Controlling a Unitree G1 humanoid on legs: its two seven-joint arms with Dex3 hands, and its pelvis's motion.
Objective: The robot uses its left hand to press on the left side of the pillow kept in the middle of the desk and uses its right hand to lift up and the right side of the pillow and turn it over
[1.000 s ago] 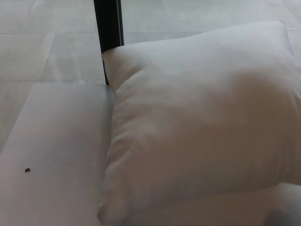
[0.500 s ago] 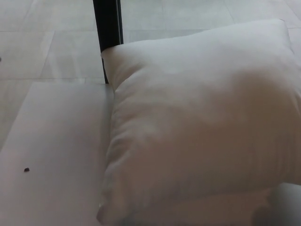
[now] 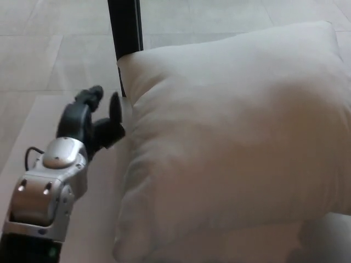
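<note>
A large white pillow (image 3: 236, 142) fills the right and middle of the head view, lying on a pale desk (image 3: 104, 230). My left hand (image 3: 90, 120) has come up from the lower left on its silver forearm (image 3: 46, 192). It is open, black fingers spread, just left of the pillow's left edge and close to it. I cannot tell whether a finger touches the fabric. My right hand does not show.
A black post (image 3: 126, 33) stands behind the pillow's far left corner. Pale floor tiles (image 3: 49, 44) lie beyond the desk's far edge. The pillow reaches past the right edge of the picture.
My left arm and hand have come into view from the lower left and now stand beside the pillow's left edge. The pillow has not moved.
</note>
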